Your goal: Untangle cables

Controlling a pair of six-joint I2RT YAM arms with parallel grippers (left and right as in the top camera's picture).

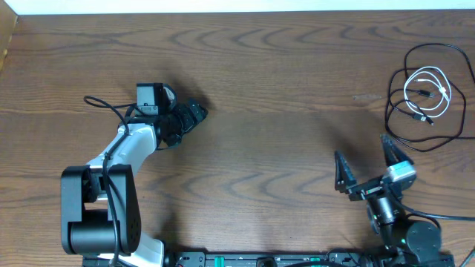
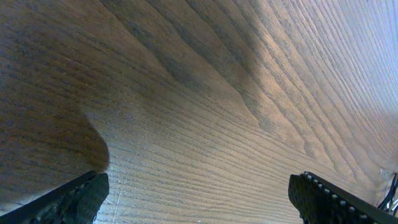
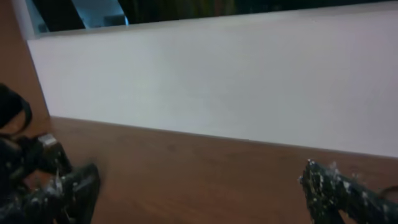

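Note:
The cables lie together at the far right of the table. The black cable (image 1: 389, 107) makes wide loops, and the white cable (image 1: 444, 90) is coiled inside them, overlapping. My right gripper (image 1: 367, 163) stands open just below and left of the pile, apart from it, with nothing between its fingers (image 3: 342, 193). My left gripper (image 1: 194, 113) is open far away at the left middle of the table, low over bare wood, its fingertips (image 2: 68, 202) wide apart and holding nothing.
The wooden table (image 1: 282, 89) ends at a white wall (image 3: 217, 81) along its far edge. The left arm (image 3: 18, 155) shows at the left of the right wrist view. Thick black robot wires run behind both arm bases at the front edge.

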